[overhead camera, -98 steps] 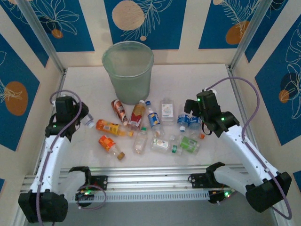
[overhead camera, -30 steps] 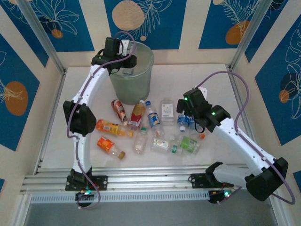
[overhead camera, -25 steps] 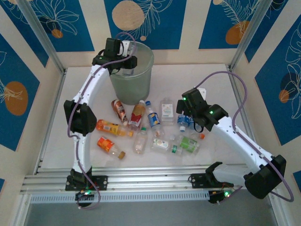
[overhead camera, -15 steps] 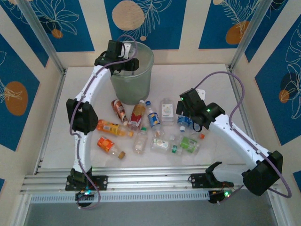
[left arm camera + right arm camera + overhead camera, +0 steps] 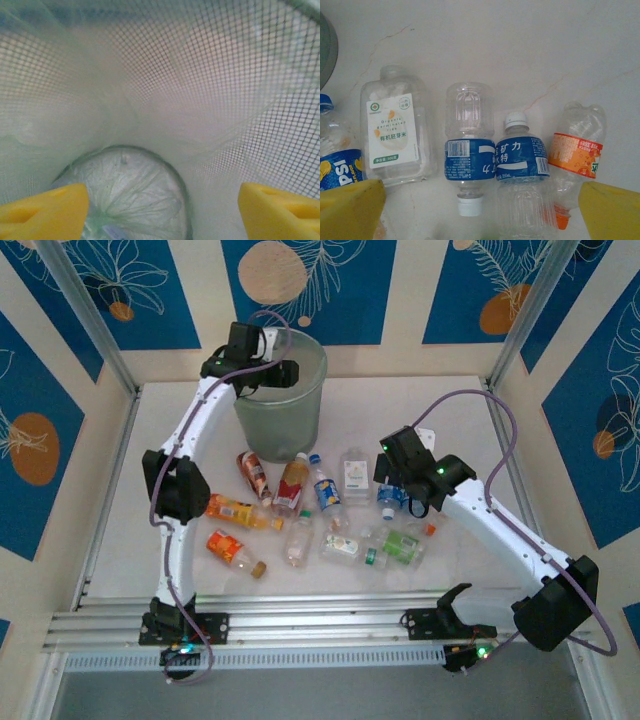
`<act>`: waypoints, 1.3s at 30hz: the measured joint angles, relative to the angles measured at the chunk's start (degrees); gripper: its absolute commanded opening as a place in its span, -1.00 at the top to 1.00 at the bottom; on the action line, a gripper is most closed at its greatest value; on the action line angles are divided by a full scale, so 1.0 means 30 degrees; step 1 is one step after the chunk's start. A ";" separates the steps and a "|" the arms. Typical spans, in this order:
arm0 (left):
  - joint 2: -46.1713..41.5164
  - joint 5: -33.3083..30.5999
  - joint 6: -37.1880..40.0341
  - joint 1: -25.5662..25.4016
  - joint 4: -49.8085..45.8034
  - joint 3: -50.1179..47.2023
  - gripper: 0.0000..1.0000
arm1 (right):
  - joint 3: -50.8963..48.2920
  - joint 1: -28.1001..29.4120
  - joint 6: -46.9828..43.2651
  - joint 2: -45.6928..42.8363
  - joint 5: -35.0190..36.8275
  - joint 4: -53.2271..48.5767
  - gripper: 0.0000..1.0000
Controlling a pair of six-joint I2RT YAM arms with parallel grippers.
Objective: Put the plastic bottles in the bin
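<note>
Partly cropped, the blue-capped bottle (image 5: 334, 167) lies behind the right fingers (image 5: 350, 207).

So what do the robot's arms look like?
Both are slim and white with chunky black joints: the left arm and the right arm. A purple cable loops along each, and small green lights glow on them. The fingers at the tips are bright yellow wedges.
</note>
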 measured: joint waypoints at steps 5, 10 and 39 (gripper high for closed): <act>-0.0634 -0.0488 -0.0255 0.0000 -0.0408 0.0423 -0.63 | 0.0138 0.0000 -0.0153 0.0044 0.0007 0.0066 -0.99; -0.2645 -0.1370 -0.0459 0.0000 -0.1071 0.0437 -0.77 | 0.0408 0.0000 -0.0357 0.0044 0.0160 0.0226 -0.99; -2.6024 -0.7577 -0.8896 -0.0736 0.2390 -2.6206 -0.99 | 0.0087 -0.0007 -0.0867 -0.0284 0.1144 0.1042 -0.99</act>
